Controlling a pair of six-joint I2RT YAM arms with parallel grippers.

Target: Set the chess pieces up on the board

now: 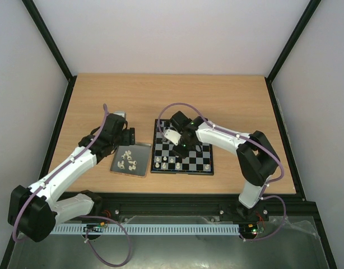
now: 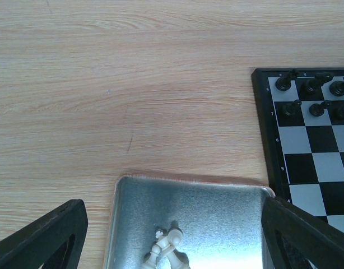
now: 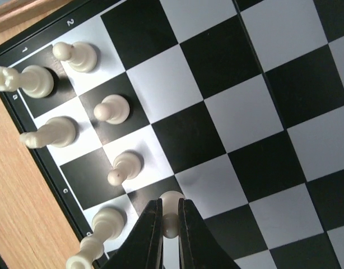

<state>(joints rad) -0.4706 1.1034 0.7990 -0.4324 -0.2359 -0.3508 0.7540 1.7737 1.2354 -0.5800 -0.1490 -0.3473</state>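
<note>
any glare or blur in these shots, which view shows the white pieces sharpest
Left wrist: the metal tray carries a pale glare across its surface, and the wood around it is evenly lit. Right wrist: sharpest view, the chess pieces crisp with soft shadows on the board. Top external: even light, no hard shadows, pieces too tiny to make out.

table: light wood-grain top, with dark rails along its left, right and near edges.
board: black and light-grey checks with a black rim, lying flat on the table, right of centre.
tray: dark-grey metal with a tan edge, flat on the table just left of the board.
gap: tray corner close against the board's rim; contact unclear.
</note>
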